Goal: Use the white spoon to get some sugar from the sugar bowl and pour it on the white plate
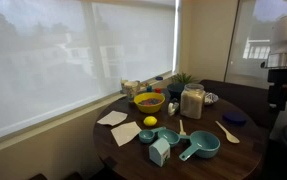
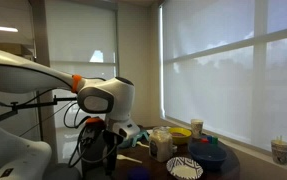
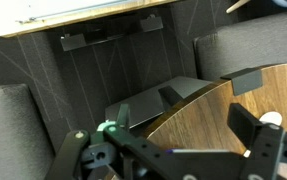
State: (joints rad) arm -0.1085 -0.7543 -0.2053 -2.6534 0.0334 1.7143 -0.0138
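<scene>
The white spoon (image 1: 228,132) lies flat on the round dark wood table (image 1: 233,160), towards its right side. A clear jar of pale grains (image 1: 192,102) stands near the middle, and a dark blue bowl (image 1: 211,98) is behind it. A patterned white plate (image 2: 186,168) sits at the table's near edge in an exterior view. My gripper (image 1: 279,98) hangs above the table's right edge, well above and away from the spoon. In the wrist view the gripper (image 3: 198,105) is open and empty over the table rim.
A yellow bowl (image 1: 148,101), a lemon (image 1: 150,121), teal measuring cups (image 1: 198,148), a teal box (image 1: 159,152), two napkins (image 1: 125,133), a blue lid (image 1: 233,117) and a plant (image 1: 183,80) are on the table. Grey chairs (image 3: 13,120) stand around it.
</scene>
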